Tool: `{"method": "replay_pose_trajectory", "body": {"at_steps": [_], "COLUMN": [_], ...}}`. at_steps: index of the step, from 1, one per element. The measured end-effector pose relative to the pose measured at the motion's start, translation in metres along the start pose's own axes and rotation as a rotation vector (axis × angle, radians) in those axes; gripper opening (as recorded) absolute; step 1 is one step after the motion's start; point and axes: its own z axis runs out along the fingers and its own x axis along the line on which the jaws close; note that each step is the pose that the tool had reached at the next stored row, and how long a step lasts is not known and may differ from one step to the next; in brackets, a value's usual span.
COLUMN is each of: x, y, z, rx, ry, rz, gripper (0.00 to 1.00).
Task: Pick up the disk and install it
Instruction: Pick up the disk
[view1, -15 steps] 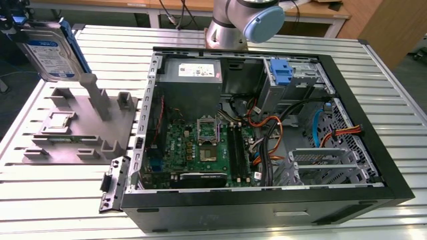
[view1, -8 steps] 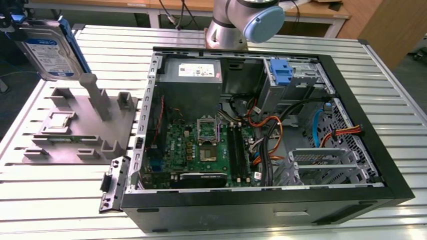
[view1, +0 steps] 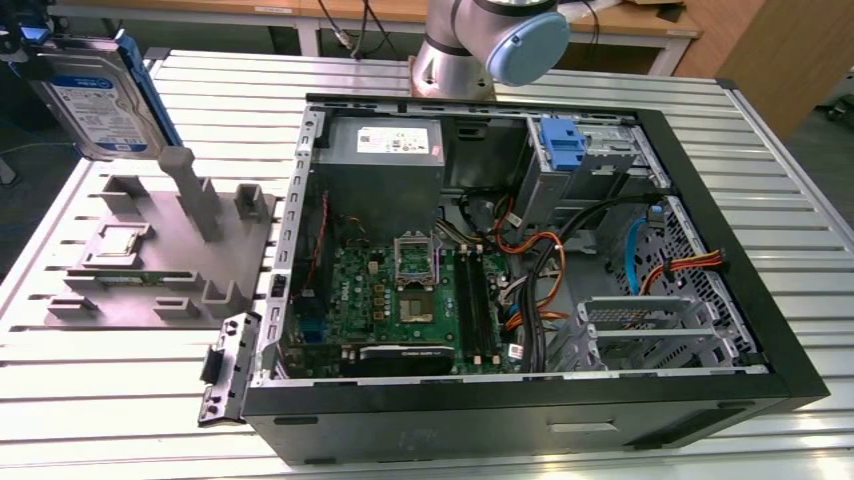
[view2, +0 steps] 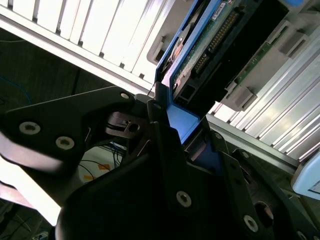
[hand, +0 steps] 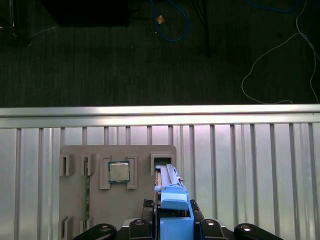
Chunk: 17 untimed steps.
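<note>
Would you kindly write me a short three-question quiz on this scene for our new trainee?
1. True or false: the disk is already installed in the computer case.
2. What does the gripper hold? A) nothing B) the disk C) a screwdriver
3. What colour is the carrier framing the disk?
Key: 1 false, it is held in the air outside the computer case; 2 B; 3 blue.

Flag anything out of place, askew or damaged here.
Nothing looks damaged or spilled. The only thing askew is the disk, which hangs tilted in the air above the fixture block, clamped by the gripper on its blue carrier. That fits a pick-up rather than a fault.
</note>
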Motion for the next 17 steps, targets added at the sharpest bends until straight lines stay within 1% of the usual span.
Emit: {"method": "replay_pose_trajectory", "body": {"at_steps": [17], "x": [-0.0003], "y": [0.0002], "z": [-0.0043], "rx": [-0.0001], "ry": [0.0001], "rz": [0.000], "gripper": [0.36]}}
